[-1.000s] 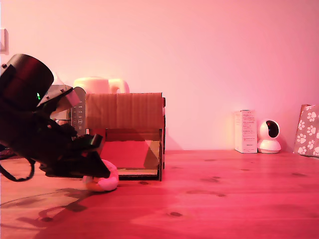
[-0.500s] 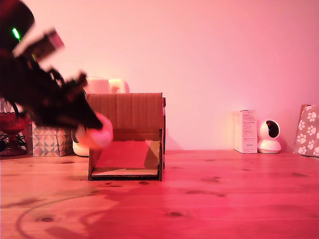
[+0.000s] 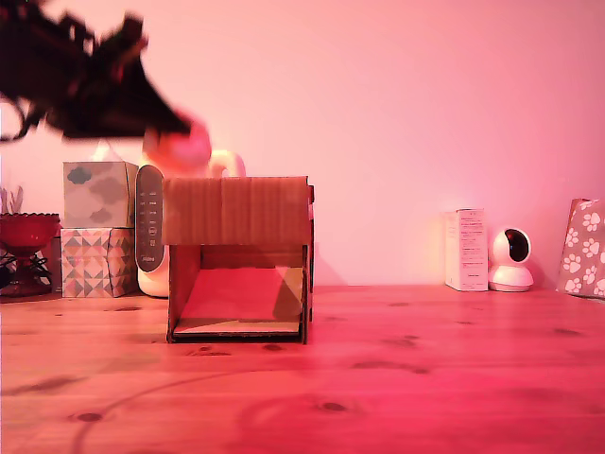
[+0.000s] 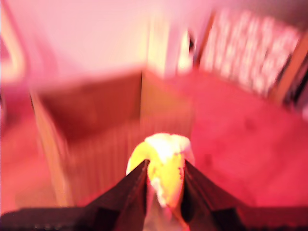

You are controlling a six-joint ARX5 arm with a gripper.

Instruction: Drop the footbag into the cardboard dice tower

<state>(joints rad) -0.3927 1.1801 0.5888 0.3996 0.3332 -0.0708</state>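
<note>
An ARX5 arm's gripper holds the footbag in the air above the top left corner of the cardboard dice tower, as the exterior view shows it; the ball is clear of the cardboard and not yet inside. In the blurred wrist view, 2 dark fingers pinch the cream and yellow footbag between them, with what appears to be the tower's open top below and ahead. The tower stands on a wooden table with its wide front opening and sloped ramp facing the exterior camera. At the exterior view's left, 2 patterned tissue boxes are stacked beside a tall appliance with a dark control strip and a red bowl. At the right stand a white carton, a round white camera and a paw-print bag.
</note>
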